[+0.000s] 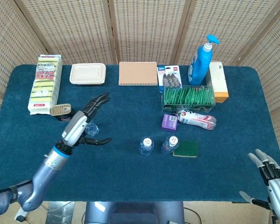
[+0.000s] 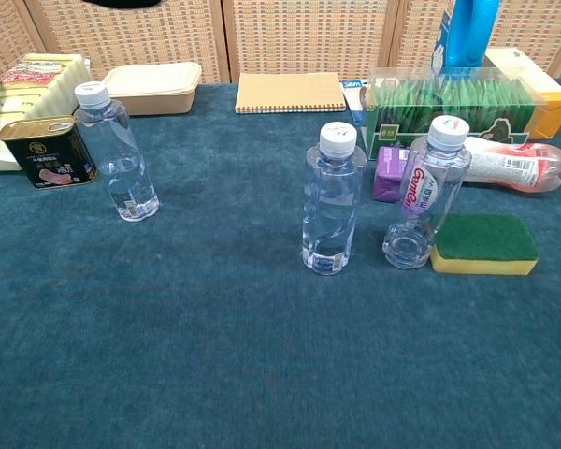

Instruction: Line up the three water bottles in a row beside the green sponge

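Two clear water bottles stand side by side left of the green sponge point(image 1: 187, 148) point(image 2: 483, 243): one bottle point(image 1: 170, 144) point(image 2: 427, 192) touches the sponge, the other point(image 1: 146, 145) point(image 2: 331, 201) stands a little to its left. The third bottle point(image 1: 92, 128) point(image 2: 119, 154) stands alone far to the left, next to a tin can. My left hand point(image 1: 84, 122) hovers above that bottle with fingers spread, holding nothing and hiding its cap in the head view. At the table's lower right corner my right hand point(image 1: 269, 173) is open.
A tin can point(image 1: 60, 111) point(image 2: 45, 150) and a sponge pack point(image 1: 45, 84) lie at the left. Along the back are a food container point(image 1: 87, 73), a notebook point(image 1: 138, 73), a blue dispenser bottle point(image 1: 200, 58) and a box of green packets point(image 1: 188, 97). A purple box point(image 1: 169, 122) and a tube point(image 1: 197, 117) lie behind the sponge.
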You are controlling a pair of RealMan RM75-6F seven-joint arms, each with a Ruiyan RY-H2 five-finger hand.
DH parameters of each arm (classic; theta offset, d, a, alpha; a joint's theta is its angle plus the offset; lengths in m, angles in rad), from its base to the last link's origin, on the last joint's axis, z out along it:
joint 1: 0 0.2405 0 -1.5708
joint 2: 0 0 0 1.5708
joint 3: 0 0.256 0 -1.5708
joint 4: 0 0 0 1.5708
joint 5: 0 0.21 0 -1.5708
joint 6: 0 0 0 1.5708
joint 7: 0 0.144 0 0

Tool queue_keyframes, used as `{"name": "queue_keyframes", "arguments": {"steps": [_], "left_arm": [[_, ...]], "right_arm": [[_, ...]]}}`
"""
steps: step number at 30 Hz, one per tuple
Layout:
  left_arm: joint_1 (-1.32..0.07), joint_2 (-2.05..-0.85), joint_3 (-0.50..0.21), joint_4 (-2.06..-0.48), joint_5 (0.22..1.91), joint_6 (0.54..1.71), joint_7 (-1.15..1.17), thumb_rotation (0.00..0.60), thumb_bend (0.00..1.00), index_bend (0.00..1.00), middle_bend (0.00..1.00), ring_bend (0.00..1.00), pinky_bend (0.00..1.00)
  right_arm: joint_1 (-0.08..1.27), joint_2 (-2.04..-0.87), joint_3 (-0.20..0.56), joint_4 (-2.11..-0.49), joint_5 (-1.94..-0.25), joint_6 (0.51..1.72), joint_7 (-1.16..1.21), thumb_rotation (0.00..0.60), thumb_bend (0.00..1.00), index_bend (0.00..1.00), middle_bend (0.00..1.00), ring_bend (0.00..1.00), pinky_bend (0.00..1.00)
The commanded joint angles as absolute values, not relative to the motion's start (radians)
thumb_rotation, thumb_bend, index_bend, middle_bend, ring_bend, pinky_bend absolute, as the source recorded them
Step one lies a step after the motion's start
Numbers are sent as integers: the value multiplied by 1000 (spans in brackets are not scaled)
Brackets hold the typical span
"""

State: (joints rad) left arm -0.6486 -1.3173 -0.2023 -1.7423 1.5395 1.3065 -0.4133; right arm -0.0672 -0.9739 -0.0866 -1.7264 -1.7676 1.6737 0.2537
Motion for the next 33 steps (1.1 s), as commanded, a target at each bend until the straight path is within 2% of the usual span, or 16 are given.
{"name": "queue_keyframes", "arguments": {"steps": [1,7,11,16,22,33], "left_arm": [[-589,-1219,-207,-1740,1484,1320,-460,600,127,0,0,0,38],[-549,-1192,-179,-1616,1443,1278,-630,600,118,0,0,0,37],[-533,-1219,-153,-1502,1450,1251,-769,600,112,0,0,0,37],[-538,-1394,-131,-1252,1479,1236,-1049,600,112,0,0,0,57],[-549,-1528,-112,-1066,1489,1203,-1207,600,113,0,0,0,69],[-588,-1627,-102,-950,1518,1172,-1307,600,113,0,0,0,112]], "right_arm": [[-65,-973,-90,-1729,-1773,1668,255,600,0,85,1,0,0],[-64,-970,-93,-1732,-1778,1667,260,600,0,85,1,0,0],[-62,-968,-93,-1732,-1776,1662,265,600,0,85,1,0,0],[-55,-963,-103,-1740,-1794,1650,275,600,0,85,1,0,0],[-52,-963,-108,-1742,-1801,1643,269,600,0,85,1,0,0],[-44,-963,-108,-1745,-1790,1625,269,600,0,85,1,0,0]]}}
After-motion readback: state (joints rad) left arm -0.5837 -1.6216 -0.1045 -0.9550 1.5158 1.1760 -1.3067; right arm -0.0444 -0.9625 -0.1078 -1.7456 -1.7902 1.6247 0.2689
